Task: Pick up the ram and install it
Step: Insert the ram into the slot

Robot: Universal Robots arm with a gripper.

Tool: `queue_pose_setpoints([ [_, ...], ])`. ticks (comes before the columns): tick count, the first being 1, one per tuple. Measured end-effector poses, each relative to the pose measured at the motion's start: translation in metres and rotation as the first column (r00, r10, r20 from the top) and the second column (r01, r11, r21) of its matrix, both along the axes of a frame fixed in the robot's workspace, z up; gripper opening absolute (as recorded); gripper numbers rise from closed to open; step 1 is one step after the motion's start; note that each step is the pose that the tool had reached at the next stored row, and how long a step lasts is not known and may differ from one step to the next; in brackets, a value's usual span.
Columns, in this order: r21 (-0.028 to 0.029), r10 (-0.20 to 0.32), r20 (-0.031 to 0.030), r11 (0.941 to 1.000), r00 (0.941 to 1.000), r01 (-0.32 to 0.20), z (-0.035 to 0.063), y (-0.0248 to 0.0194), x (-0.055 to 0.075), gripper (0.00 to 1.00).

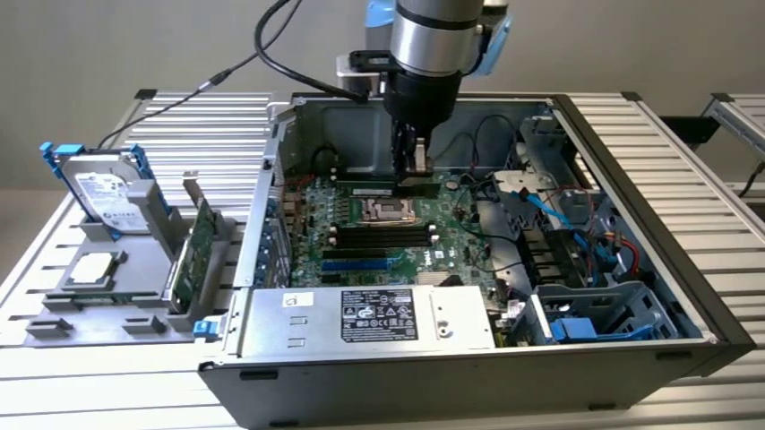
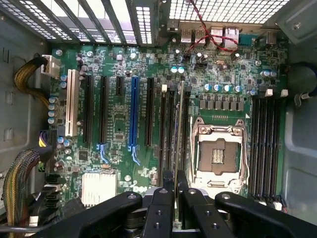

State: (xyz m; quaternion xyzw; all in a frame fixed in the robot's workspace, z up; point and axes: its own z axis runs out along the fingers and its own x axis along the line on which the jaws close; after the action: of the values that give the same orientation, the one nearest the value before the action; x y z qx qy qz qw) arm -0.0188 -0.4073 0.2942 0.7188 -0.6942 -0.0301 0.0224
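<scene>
1. End effector [image 2: 176, 191] pinches the ram [image 2: 179, 129] edge-on over the memory slots [image 2: 170, 139], just beside the CPU socket [image 2: 218, 156].
2. Judgement: keep the stick parallel to its slot and press straight down, evenly.

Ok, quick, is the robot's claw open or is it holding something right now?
Gripper: closed, holding the ram edge-on between its fingers, over the motherboard.
</scene>
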Motion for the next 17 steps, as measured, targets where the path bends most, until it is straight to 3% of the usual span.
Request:
queue_pose_setpoints([
  [17, -0.0001, 0.021, 0.0000, 0.9998, 0.9998, -0.021, -0.0309, -0.0002, -0.002, 0.14],
])
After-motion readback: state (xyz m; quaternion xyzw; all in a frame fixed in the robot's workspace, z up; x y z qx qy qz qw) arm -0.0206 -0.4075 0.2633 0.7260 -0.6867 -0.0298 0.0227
